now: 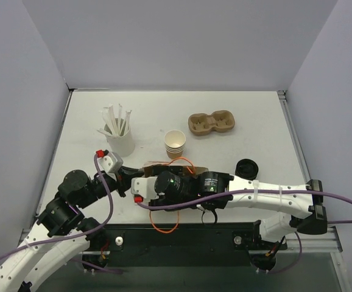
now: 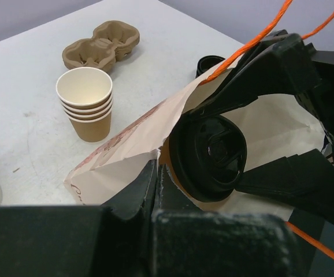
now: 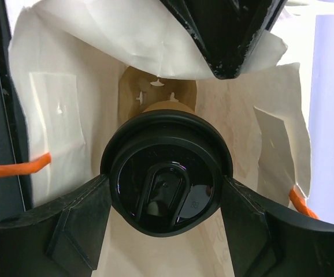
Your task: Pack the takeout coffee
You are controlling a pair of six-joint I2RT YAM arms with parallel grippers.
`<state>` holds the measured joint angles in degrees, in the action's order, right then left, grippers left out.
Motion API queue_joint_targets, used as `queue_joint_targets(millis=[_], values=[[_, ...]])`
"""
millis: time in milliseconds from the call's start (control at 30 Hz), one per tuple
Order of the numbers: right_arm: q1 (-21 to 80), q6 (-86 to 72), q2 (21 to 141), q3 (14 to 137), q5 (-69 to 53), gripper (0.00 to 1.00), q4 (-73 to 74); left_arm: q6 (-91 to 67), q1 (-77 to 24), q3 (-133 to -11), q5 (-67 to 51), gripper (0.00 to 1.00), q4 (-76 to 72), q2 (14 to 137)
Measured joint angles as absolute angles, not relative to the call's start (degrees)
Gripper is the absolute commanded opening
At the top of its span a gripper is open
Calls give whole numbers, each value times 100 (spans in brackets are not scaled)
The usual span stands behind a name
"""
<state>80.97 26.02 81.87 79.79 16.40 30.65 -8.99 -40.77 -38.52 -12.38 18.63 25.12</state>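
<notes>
Right gripper (image 3: 166, 199), half open, held coffee cup (image 3: 166, 167) in bag (image 3: 57, 115); left gripper (image 2: 157, 176) shut on bag rim. Needed slow, upright lowering.

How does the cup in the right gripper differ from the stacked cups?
The gripped cup wears a black lid; the stacked cups are open-topped. The gripped cup sits in the right gripper inside the paper bag; the stacked cups stand nested on the table. Both are tan.
</notes>
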Motion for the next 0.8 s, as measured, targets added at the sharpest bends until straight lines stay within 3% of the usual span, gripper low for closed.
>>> queue_joint_targets(millis=[300,400,500,800], values=[[7614,2738,8040,7360,1610,44,2480,-521,-4077,-3695,-1175,1,1472,2467],[7588,2749,7920,6875,1605,43,2357,-611,-4077,-3603,-1070,30,1441,2362],[7590,2705,7920,6661,1608,43,2303,-869,-4077,-3614,-882,42,1590,2305],[7590,2414,7918,6630,1691,43,1865,-1953,-4077,-3938,-405,50,3070,1640]])
